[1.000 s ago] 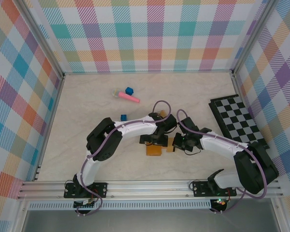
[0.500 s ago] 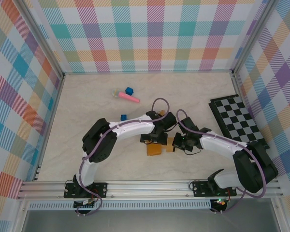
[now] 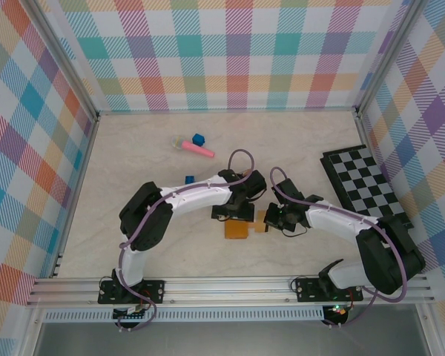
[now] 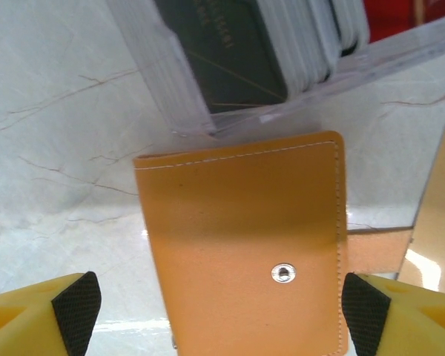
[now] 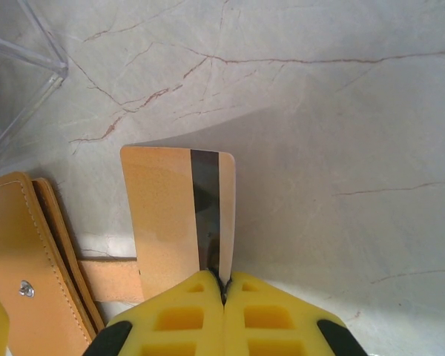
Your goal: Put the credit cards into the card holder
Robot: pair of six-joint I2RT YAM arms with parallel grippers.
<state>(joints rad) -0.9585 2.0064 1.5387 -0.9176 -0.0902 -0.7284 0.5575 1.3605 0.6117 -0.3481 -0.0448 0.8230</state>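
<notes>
The pale marble worktop (image 3: 133, 163) sits inside bright checked walls (image 3: 237, 59). The brown card holder (image 4: 245, 222) lies flat on it. The left tool (image 4: 221, 311) hangs over it, fingers spread wide, gripping nothing. At 3 o'clock from the holder, the right tool (image 5: 224, 285) is pinched tight on one tan card (image 5: 174, 215). More cards (image 4: 230, 52) stand in a clear box (image 4: 170, 96) at the holder's 12 o'clock, seen from the left wrist.

Reaches the left arm (image 3: 185, 196) from its base up through a bent elbow, then rightward toward the middle. Points the left gripper (image 4: 219, 308) downward, jaws spread wide. Stretches the right arm (image 3: 341, 222) leftward and low from a folded elbow on the right. Presses the right gripper (image 5: 224, 285) tight together, pinching a tan card (image 5: 167, 215) by its near edge.
</notes>
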